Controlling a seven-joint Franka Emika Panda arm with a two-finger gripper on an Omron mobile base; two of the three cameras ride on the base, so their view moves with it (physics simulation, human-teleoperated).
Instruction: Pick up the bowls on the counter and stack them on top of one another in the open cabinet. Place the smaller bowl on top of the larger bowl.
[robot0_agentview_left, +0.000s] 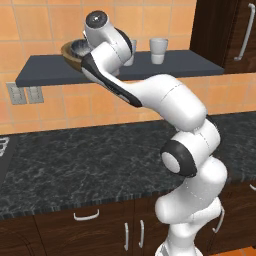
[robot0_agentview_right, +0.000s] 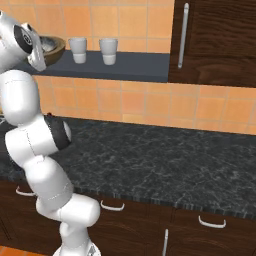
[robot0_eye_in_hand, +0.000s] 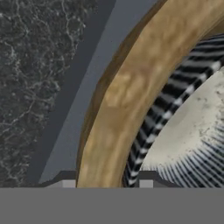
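The larger bowl (robot0_agentview_left: 70, 59), tan and wood-like, is at the left end of the open cabinet (robot0_agentview_left: 175, 62), a slate-grey shelf; whether it rests on the shelf or hangs just above I cannot tell. The smaller bowl (robot0_agentview_left: 78, 47), speckled grey-white, sits inside it. In the hand view, my gripper (robot0_eye_in_hand: 105, 183) straddles the larger bowl's (robot0_eye_in_hand: 131, 96) wall. That tan wall fills the gap between the fingertips (robot0_eye_in_hand: 65, 183). The smaller bowl (robot0_eye_in_hand: 192, 131) lies just inside. Below the cabinet (robot0_eye_in_hand: 94, 87) lies the counter (robot0_eye_in_hand: 35, 65). The right base view has both bowls (robot0_agentview_right: 54, 49) behind my wrist.
Two pale grey cups (robot0_agentview_right: 77, 49) (robot0_agentview_right: 108, 51) stand on the shelf to the right of the bowls. A tall dark brown cupboard (robot0_agentview_right: 215, 40) with a metal handle closes the shelf's right end. The black veined counter (robot0_agentview_left: 90, 160) runs below, over cupboard doors (robot0_agentview_left: 85, 225).
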